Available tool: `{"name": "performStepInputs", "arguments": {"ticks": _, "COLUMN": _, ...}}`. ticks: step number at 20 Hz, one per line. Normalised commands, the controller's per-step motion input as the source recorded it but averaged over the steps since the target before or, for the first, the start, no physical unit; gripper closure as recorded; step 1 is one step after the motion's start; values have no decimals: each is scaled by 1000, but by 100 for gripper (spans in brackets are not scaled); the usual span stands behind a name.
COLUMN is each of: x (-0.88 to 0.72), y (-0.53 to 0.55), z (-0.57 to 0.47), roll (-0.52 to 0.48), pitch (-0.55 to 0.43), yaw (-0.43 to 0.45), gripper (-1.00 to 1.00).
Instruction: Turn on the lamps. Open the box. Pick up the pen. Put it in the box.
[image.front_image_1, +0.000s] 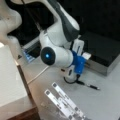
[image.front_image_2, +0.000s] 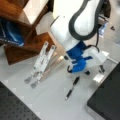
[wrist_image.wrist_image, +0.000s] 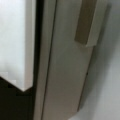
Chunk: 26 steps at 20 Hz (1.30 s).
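Pen (image.front_image_1: 90, 86) on table, just beside gripper (image.front_image_1: 83, 55) at closed box (image.front_image_1: 105, 53)

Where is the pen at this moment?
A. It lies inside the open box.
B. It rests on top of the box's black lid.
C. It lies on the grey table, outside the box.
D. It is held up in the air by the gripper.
C: in both front views the pen lies flat on the table, apart from the closed box.

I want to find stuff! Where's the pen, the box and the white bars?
pen (image.front_image_1: 90, 86), a front view, on its black barrel.
box (image.front_image_1: 105, 50), a front view, on its black lid.
white bars (image.front_image_2: 41, 62), a front view, mid-length of one bar.
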Motion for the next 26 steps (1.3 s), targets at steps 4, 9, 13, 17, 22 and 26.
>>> {"name": "performStepInputs", "arguments": {"ticks": 4, "x": -53, "y": 160, "z": -13, "roll": 144, "pitch": -85, "yaw": -82, "gripper": -100}}
{"name": "performStepInputs", "arguments": {"ticks": 9, "x": -6, "y": 144, "z": 49, "roll": 131, "pitch": -62, "yaw": -76, "gripper": -100}}
{"name": "performStepInputs", "arguments": {"ticks": 13, "x": 44, "y": 137, "z": 84, "roll": 120, "pitch": -34, "yaw": -73, "gripper": -100}}
{"name": "performStepInputs", "arguments": {"ticks": 17, "x": 54, "y": 113, "z": 57, "roll": 106, "pitch": -21, "yaw": -74, "gripper": -100}}
{"name": "performStepInputs", "arguments": {"ticks": 22, "x": 67, "y": 84, "z": 38, "roll": 85, "pitch": -26, "yaw": -82, "gripper": -100}}
{"name": "performStepInputs", "arguments": {"ticks": 26, "x": 85, "y": 83, "z": 40, "roll": 68, "pitch": -14, "yaw": -80, "gripper": 100}}
